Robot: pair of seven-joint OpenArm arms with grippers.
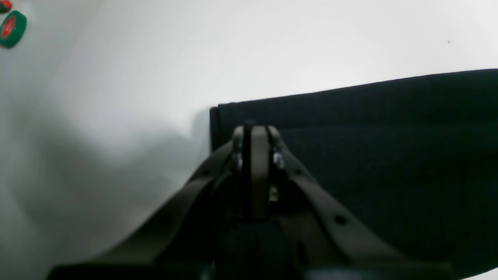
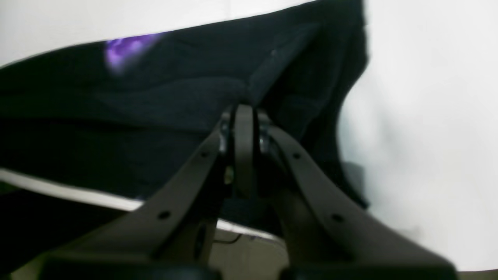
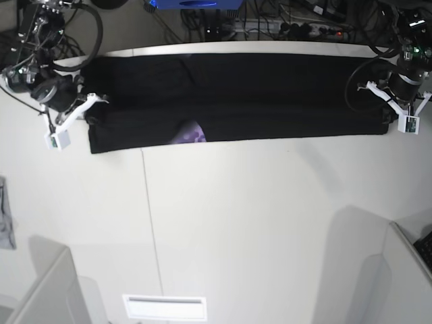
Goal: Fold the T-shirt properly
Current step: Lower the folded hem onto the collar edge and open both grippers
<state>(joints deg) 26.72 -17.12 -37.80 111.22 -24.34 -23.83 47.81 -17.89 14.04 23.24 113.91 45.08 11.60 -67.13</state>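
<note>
Stretching across the far side of the white table (image 3: 223,223), the T-shirt (image 3: 236,101) lies as a long black band, folded lengthwise, its far edge close to the table's back rim. A small patch of purple print (image 3: 191,133) peeks out along the shirt's near edge, left of its middle as the base view shows it.

At the shirt's right end in that view, the left gripper (image 3: 389,116) sits at the corner of the cloth. From its wrist camera the jaws (image 1: 257,134) look pressed together right over the folded corner of the shirt (image 1: 389,155), with black cloth just under the tips; they appear clenched on that corner, though the cloth between them is hard to make out.

At the shirt's other end, the right gripper (image 3: 91,111) is at the rumpled corner. Its wrist view shows the fingers (image 2: 244,116) closed tight against a raised ridge of black cloth (image 2: 155,109), which bunches and lifts toward the tips, so it looks to be grasping the shirt there. The purple print (image 2: 128,48) shows beyond, near the shirt's far edge in that view.

Beyond the shirt's left-gripper end, two green and red round things (image 1: 11,27) lie on the table, well apart from the cloth. A grey scrap (image 3: 5,216) lies at the table's edge, well in front of the shirt's right-gripper end.
</note>
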